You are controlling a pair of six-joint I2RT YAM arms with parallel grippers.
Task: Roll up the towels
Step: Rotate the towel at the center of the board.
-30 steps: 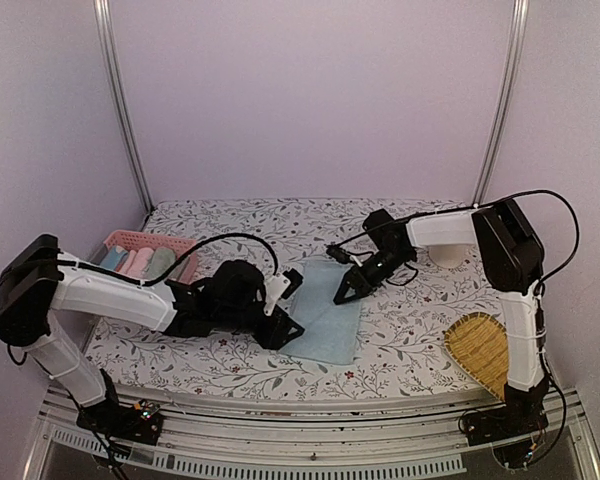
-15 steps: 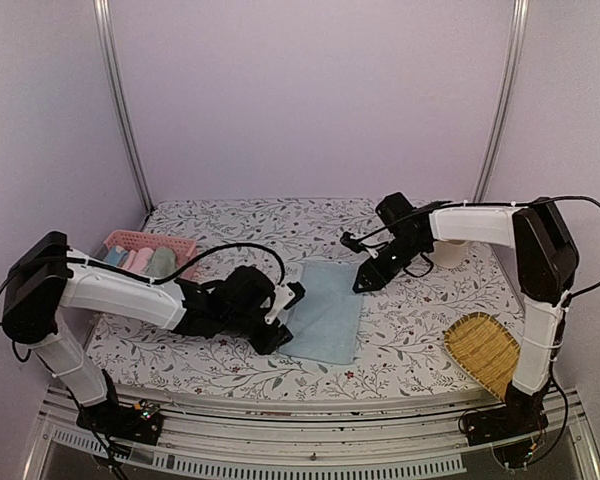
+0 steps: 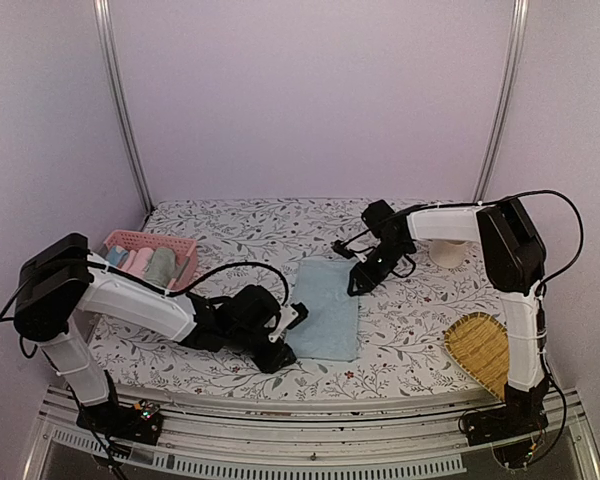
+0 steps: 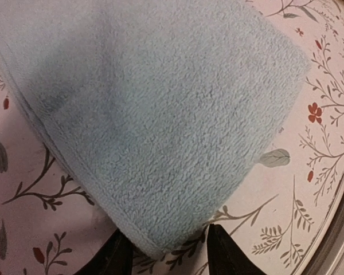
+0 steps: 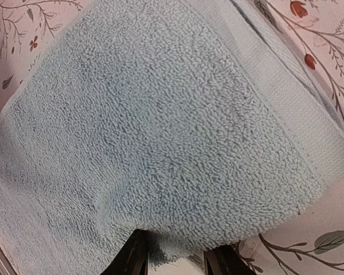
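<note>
In the top external view you face a plain lilac wall [image 3: 310, 100]; beneath it lies a floral-print table [image 3: 230, 225].

- flowery table [image 3: 230, 225] is filling the lower half
- light blue towel [image 3: 325, 305] is lying flat, center
- pink basket [image 3: 145, 237] is sitting left
- cream mug [image 3: 447, 252] is sitting right
- bamboo tray [image 3: 477, 350] is lying lower right

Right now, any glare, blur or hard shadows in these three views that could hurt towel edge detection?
Top external: soft, even pinkish light, no glare, only faint shadows around the light blue towel. Left wrist: pile sharp, a dim shadow patch upper left on the towel, left gripper fingertips near-black. Right wrist: loops crisp, right gripper fingertips dark and featureless.
</note>
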